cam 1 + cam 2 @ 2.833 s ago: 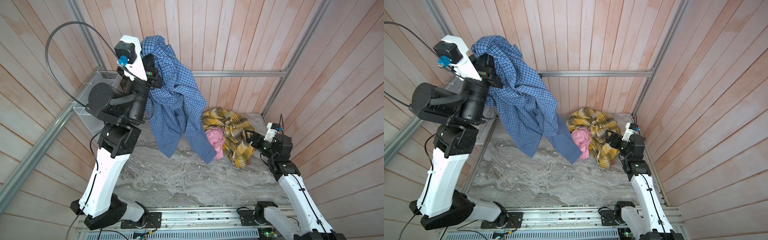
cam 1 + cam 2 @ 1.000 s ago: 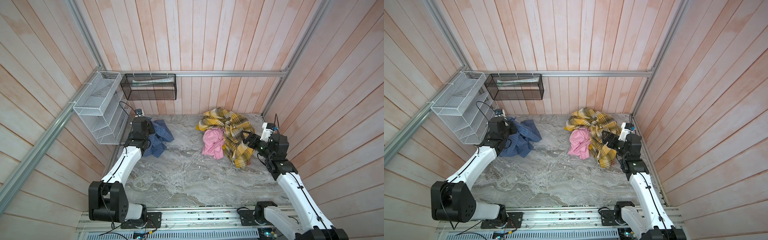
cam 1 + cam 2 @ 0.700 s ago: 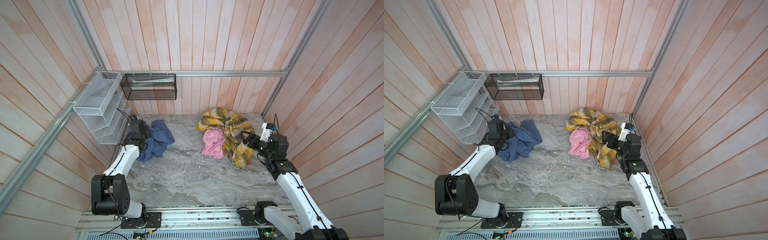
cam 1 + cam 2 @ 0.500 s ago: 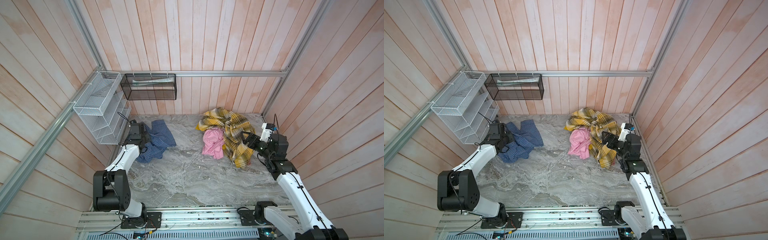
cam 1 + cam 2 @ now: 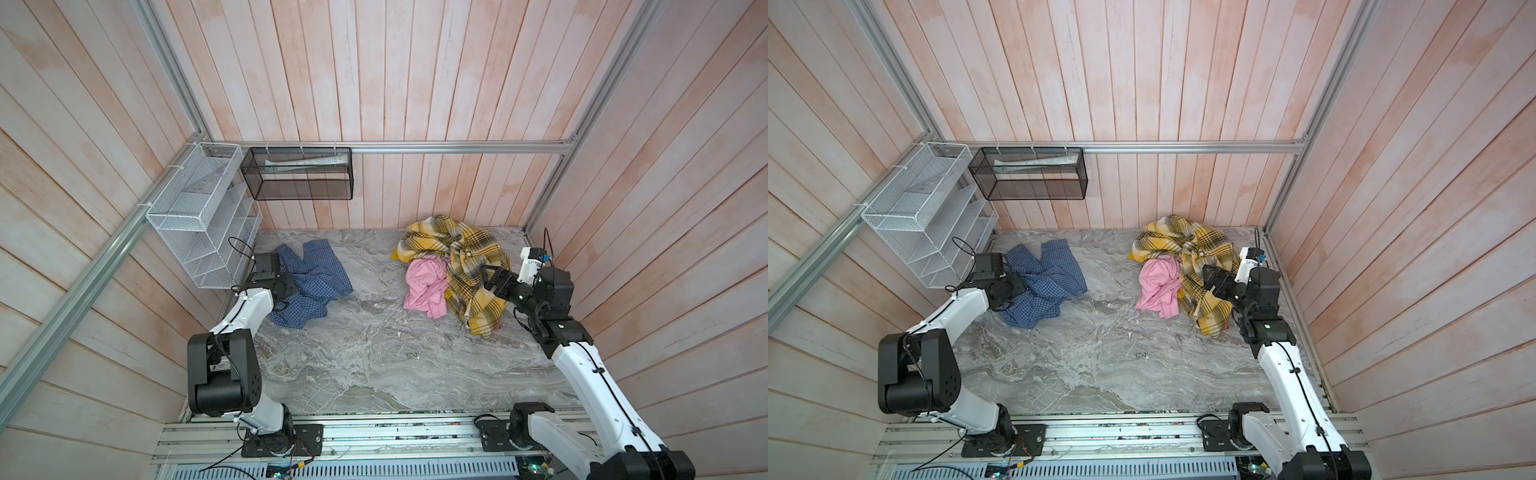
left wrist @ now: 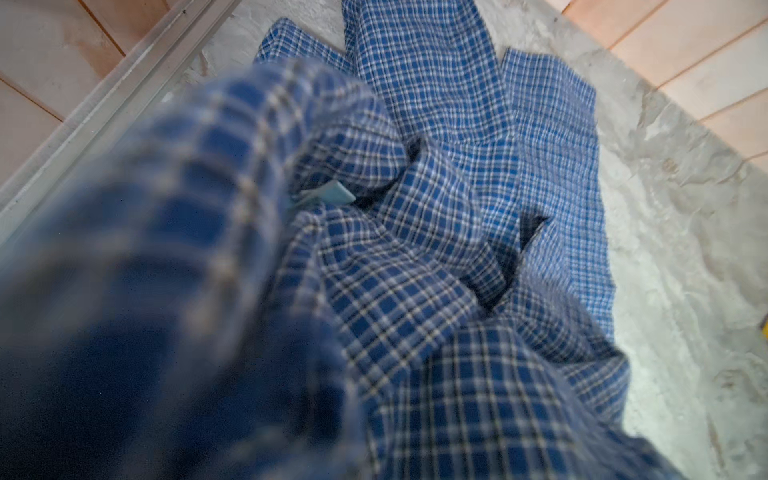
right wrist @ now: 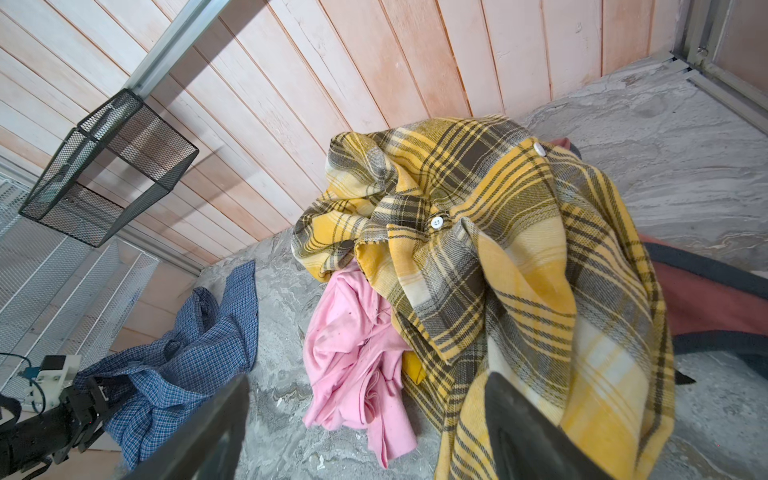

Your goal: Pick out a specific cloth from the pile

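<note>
The cloth, a blue fine-check shirt (image 5: pixel 316 286) (image 5: pixel 1046 286), lies crumpled on the marble table (image 5: pixel 374 353) at the back left, apart from the pile. Its folds fill the left wrist view (image 6: pixel 457 208) and hide the jaws there. My left gripper (image 5: pixel 286 286) (image 5: pixel 1009 289) sits at the shirt's left edge, touching it. The pile, at the back right, has a yellow plaid cloth (image 5: pixel 465 266) over a pink cloth (image 5: pixel 426 286) and a faded red cloth (image 7: pixel 706 299). My right gripper (image 5: pixel 492 280) (image 7: pixel 365 432) stands open at the plaid's edge, holding nothing.
A white wire rack (image 5: pixel 199 216) hangs on the left wall right behind the left arm. A black mesh basket (image 5: pixel 299 174) hangs on the back wall. Wooden walls close three sides. The arms' mounting rail (image 5: pixel 374 440) runs along the front.
The left arm brought the blue shirt down from high up onto the table at back left, then drew back leftward while the shirt spread out. The right arm stayed still.
</note>
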Tool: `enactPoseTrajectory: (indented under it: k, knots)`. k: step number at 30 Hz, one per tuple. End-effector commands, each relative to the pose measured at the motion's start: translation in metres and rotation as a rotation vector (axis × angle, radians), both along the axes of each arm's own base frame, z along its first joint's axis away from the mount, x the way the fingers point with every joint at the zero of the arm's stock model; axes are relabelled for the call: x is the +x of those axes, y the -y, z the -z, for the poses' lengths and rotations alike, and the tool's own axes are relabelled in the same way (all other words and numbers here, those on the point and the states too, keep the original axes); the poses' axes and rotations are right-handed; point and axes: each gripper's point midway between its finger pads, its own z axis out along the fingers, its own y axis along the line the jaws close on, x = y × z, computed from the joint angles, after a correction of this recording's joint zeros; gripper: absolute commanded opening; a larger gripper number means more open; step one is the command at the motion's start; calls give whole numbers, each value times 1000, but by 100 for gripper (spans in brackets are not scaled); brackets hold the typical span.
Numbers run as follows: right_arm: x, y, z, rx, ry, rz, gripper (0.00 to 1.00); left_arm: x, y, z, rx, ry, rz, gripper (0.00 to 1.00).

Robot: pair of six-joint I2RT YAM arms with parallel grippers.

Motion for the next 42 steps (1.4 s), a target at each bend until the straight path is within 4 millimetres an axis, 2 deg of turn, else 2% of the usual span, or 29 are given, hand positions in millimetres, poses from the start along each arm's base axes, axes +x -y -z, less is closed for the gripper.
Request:
enactPoseTrajectory:
  k: [1,2,3,4,9,15,18,23,26,31,35,36,40,42]
  knots:
    - [3,-1,7,-20,-5,-7,89,-18,6,-4,-27,-23,-13,75]
    - [4,-1,7,-20,-4,-8,88,-18,8,-9,-39,-11,-9,75]
    - [5,-1,7,-22,-4,-10,89,-18,11,-15,-49,2,-5,83]
    - [6,-1,8,-22,-5,-12,89,-18,14,-20,-51,13,0,85]
    - [10,-5,7,-11,-3,-29,89,-18,21,-50,-55,76,5,86]
    - [11,-5,9,-18,-5,-33,89,-23,12,-85,45,120,-25,87]
    - [12,-6,9,-13,-4,-33,89,-13,19,-110,145,163,11,87]
    - [13,-6,5,-14,1,-38,89,27,42,-132,218,198,128,87]
    - [10,-4,5,-28,-5,-28,89,47,48,-128,244,171,166,87]
    - [7,1,7,-31,-10,-3,89,83,75,-91,232,113,340,87]
    - [7,-1,6,-18,-22,-9,89,121,85,-59,235,41,404,87]
    - [8,-1,5,-18,-19,-7,89,133,88,-58,238,48,416,87]
    - [6,2,2,-26,-25,8,89,172,85,-30,287,-2,409,87]
    - [4,4,1,-29,-26,16,89,184,82,-12,324,-55,411,87]
